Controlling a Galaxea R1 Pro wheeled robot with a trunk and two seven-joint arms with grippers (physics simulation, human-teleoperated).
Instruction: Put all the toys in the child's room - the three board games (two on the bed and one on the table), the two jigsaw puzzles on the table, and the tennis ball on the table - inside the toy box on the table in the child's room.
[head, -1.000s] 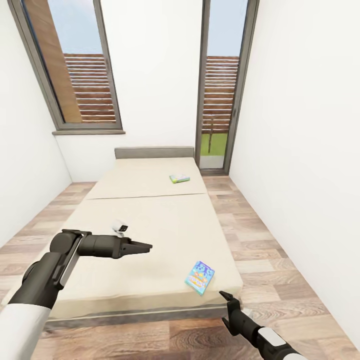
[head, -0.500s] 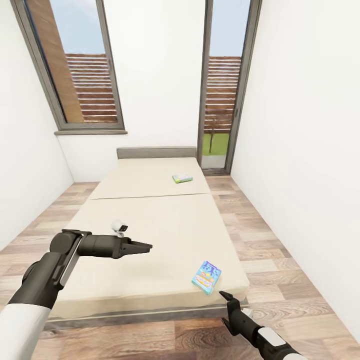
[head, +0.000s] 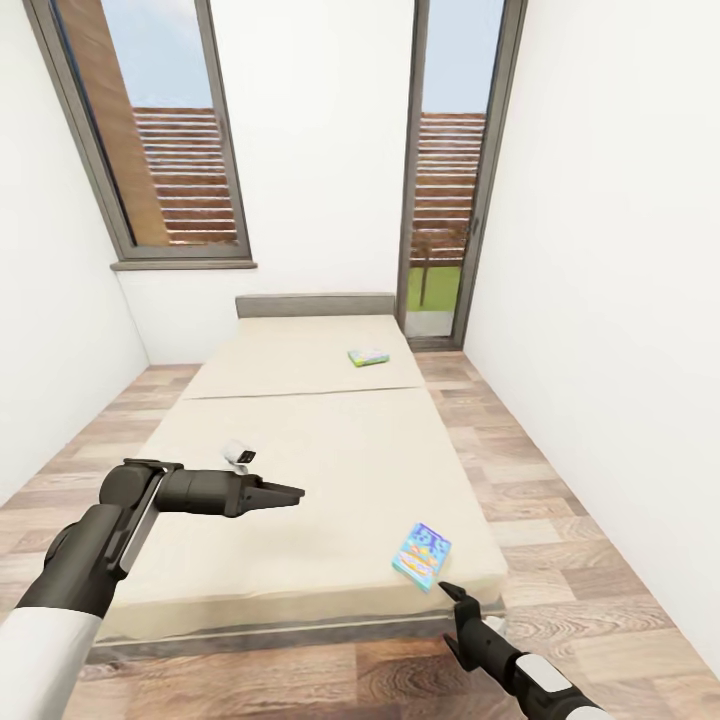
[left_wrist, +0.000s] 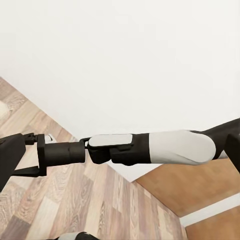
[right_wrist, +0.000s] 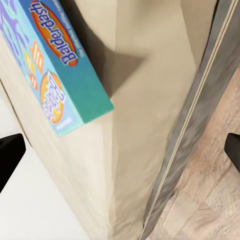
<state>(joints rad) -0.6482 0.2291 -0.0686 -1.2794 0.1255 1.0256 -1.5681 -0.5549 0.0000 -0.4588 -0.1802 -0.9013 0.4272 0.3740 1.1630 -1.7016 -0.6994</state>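
Bed (head: 300, 450) runs from near to far wall, floor (head: 560, 540) on both sides. One board game (head: 422, 555) lies on the bed's near right corner, just beside the edge; second board game (head: 368, 356) on the far right part, near the headboard (head: 315, 304). Window (head: 150, 140) far left, glass door (head: 455, 170) far right. Left gripper (head: 285, 493) over the bed's near left; right gripper (head: 452, 595) just near of the corner game.

Place: a bedroom in a home
Bed (head: 300, 450): low beige mattress with a grey headboard, taking up most of the narrow room
Floor (head: 540, 520): wood planks
Walls: plain white
Window (head: 160, 140) and glass door (head: 445, 180): tall, grey-framed, facing wooden slats and grass outside
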